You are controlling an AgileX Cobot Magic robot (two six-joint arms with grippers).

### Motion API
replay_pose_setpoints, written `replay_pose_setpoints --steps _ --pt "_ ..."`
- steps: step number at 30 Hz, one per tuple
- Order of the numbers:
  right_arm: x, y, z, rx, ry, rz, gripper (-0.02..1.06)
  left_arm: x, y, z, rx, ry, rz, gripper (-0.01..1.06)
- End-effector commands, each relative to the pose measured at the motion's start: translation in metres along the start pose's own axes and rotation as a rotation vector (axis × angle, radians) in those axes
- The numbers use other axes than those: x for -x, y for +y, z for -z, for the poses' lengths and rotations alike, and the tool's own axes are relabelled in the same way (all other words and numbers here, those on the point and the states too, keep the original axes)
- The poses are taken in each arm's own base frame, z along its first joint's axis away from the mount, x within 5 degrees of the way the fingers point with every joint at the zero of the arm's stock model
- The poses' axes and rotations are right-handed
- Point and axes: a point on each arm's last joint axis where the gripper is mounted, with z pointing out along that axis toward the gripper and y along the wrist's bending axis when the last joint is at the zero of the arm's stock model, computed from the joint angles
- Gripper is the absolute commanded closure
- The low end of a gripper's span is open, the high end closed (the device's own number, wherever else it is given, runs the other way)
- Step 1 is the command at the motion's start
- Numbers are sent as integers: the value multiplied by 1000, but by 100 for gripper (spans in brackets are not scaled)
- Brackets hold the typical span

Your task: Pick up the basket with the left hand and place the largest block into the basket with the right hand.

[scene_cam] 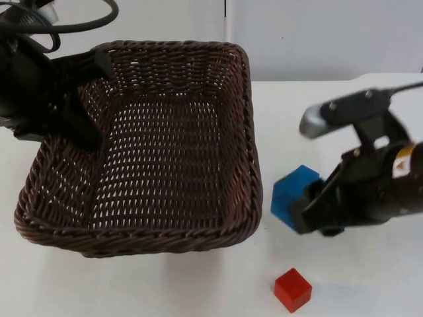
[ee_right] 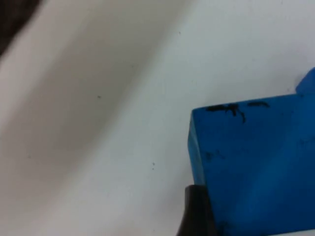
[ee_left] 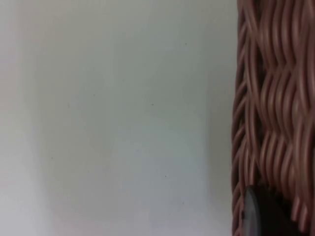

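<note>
Dark brown wicker fills the left half of the white table (scene_cam: 370,290), where a wide rectangular basket (scene_cam: 158,218) sits tilted, its left wall caught by the left gripper (scene_cam: 86,99). One black finger reaches over the rim and down the inside of the weave, the jaws clamped on that wall; the left wrist view shows the braided rim (ee_left: 270,98) hard against a fingertip, with bare table beside it. To the basket's right, just beside its outer wall, a blue block (scene_cam: 294,195) is held by the right gripper (scene_cam: 310,208), which comes in from the right edge with its jaws closed on the block. In the right wrist view the blue block (ee_right: 251,162) rests against a black fingertip above the table. A smaller red block (scene_cam: 293,289) sits alone on the table nearer the front edge, apart from both grippers.
</note>
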Motion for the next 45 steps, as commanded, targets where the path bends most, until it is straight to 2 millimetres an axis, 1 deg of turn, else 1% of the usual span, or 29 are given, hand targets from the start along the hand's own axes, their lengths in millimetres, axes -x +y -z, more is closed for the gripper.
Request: replay_pose_setpoints --steps 1,6,7,12,13,18,19,24,25,28,30,41,44,45 --pt "7 2 11 10 -12 25 105 1 -2 1 -20 -16 25 105" --pt "21 4 50 33 -29 45 105 1 -2 1 -20 -16 25 105" --pt "21 4 50 33 -29 45 105 1 -2 1 -20 -16 25 105" --pt "26 5 85 52 -20 76 105 1 -2 1 -20 -16 25 105" --pt "26 5 85 52 -20 76 105 1 -2 1 -20 -16 25 105" --pt "31 5 120 65 -58 85 105 1 -2 1 -20 -16 25 105" --pt "31 5 120 65 -58 85 105 1 -2 1 -20 -16 25 105" --pt "31 5 149 75 -92 86 105 1 -2 1 -20 -16 25 105" --pt "31 5 149 75 -92 86 105 1 -2 1 -20 -16 25 105" --pt "29 6 160 81 -87 89 105 2 -2 1 -19 -20 25 105" --pt "27 6 163 83 -81 90 105 2 -2 1 -19 -22 25 105" --pt "25 6 163 86 -62 89 105 2 -2 1 -19 -22 25 105" --pt "29 6 166 89 -62 91 105 2 -2 1 -19 -22 25 105" --pt "35 7 170 91 -69 92 105 2 -2 1 -19 -22 25 105"
